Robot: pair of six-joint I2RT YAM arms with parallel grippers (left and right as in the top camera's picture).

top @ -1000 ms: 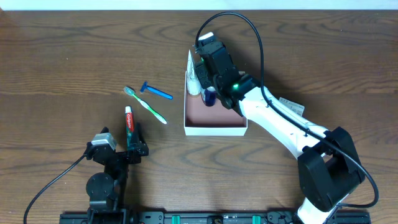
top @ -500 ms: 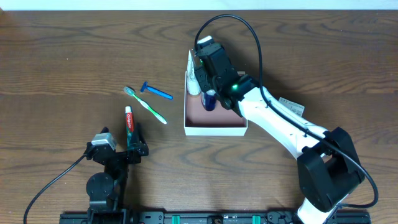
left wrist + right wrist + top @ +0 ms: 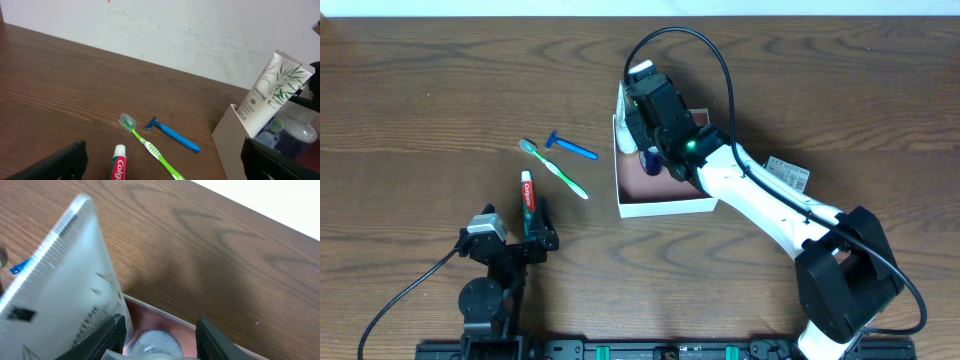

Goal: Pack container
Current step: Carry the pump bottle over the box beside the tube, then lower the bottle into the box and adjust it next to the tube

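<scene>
The container (image 3: 665,207) is a shallow white-walled box with a reddish floor, lying mid-table. A white Pantene tube (image 3: 624,128) leans upright against its left wall. My right gripper (image 3: 652,148) reaches down into the box's far-left part, part open around a small clear-capped bottle with a blue label (image 3: 651,161). In the right wrist view the bottle's cap (image 3: 156,346) sits between the black fingers (image 3: 112,336), with the tube (image 3: 65,280) close on the left. My left gripper (image 3: 525,238) rests open near the front edge, and the toothpaste (image 3: 118,167) lies just ahead of it.
A green toothbrush (image 3: 556,169) and a blue razor (image 3: 572,147) lie on the wood left of the container, and a red toothpaste tube (image 3: 528,197) lies below them. A small green-and-white carton (image 3: 788,174) lies right of the box, partly under my right arm.
My right gripper has shifted a little left and toward the near side with the bottle, crowding the white tube against the container's left wall. The left arm has not moved.
</scene>
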